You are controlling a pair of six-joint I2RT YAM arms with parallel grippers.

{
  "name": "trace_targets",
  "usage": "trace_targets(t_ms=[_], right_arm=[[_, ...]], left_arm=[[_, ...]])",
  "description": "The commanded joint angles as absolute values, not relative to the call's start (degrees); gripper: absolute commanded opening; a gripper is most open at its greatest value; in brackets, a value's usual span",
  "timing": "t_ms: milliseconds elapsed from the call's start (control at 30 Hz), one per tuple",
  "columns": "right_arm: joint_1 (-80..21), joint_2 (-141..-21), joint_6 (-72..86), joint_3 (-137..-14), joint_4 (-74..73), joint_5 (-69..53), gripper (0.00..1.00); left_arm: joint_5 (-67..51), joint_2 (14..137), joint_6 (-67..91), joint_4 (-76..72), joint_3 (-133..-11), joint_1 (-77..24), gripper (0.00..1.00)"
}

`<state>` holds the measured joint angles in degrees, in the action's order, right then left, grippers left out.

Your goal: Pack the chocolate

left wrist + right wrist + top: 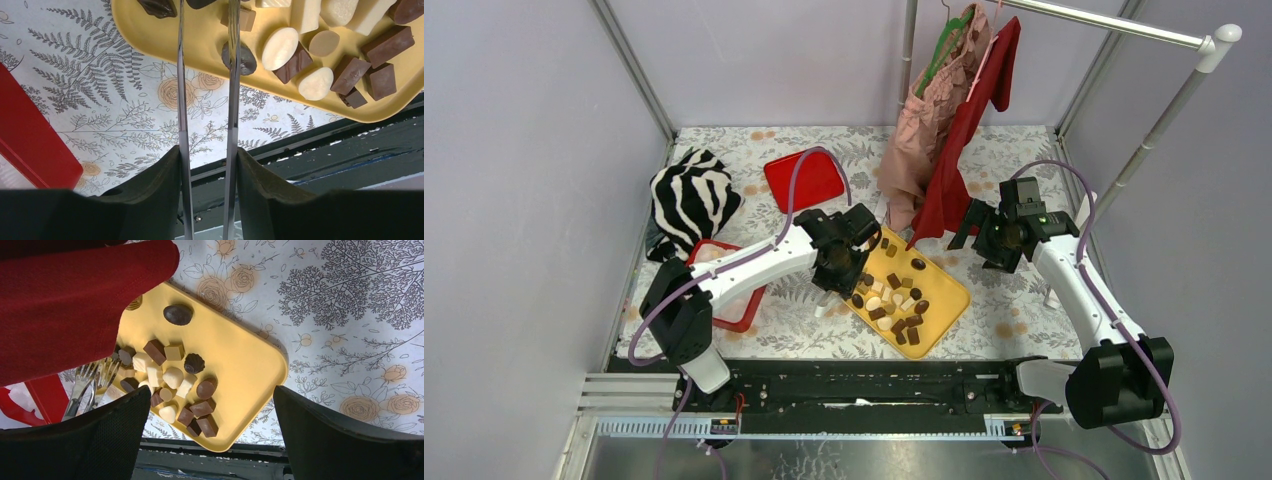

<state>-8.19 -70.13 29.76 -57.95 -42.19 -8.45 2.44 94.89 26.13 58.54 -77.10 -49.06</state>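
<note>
The left gripper [206, 152] is clamped on metal tongs [180, 100], whose two thin arms are pressed against the inner faces of its fingers. The tongs are pointed at the left edge of a yellow tray [150, 40], and their arms are held apart. One dark piece [244, 59] is seen at the right arm of the tongs; whether it is touched cannot be told.

The chocolate [316, 82] is gathered on the tray: brown blocks, cream ovals and dark rounds, mostly clustered toward the near end, with a few scattered farther up. The tray is laid at a slant on a flowered cloth [1024, 300]. A red box [746, 322] is set just left of the tray, partly hidden under the left arm.

The right gripper [211, 390] is spread wide and empty, held above the cloth to the right of the tray's far end.

A red garment [969, 130] and a pink one [929, 110] are hung from a rail [1114, 22] at the back, and the red hem is seen near the tray's far corner. A red lid [804, 180] and a zebra cloth [689, 200] are laid farther back on the left.
</note>
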Motion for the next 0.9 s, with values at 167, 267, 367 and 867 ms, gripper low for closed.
trace_targets(t_ms=[167, 267, 367, 867], right_arm=[[-7.94, -68.73, 29.32, -58.51, -42.40, -7.32, 1.00], [-8.00, -68.73, 29.15, -58.77, -42.48, -7.19, 1.00], [-7.99, -68.73, 29.06, -58.96, -42.35, -6.88, 1.00], [-7.98, -69.43, 28.42, -59.59, -42.54, -6.77, 1.00]], left_arm=[[0.35, 95.27, 24.26, 56.07, -77.06, -48.40, 0.45], [0.53, 95.38, 24.11, 56.07, -77.25, -48.31, 0.43], [0.35, 95.96, 23.82, 56.57, -77.29, -48.32, 0.47], [1.11, 96.84, 23.47, 56.62, -77.52, -48.36, 0.38]])
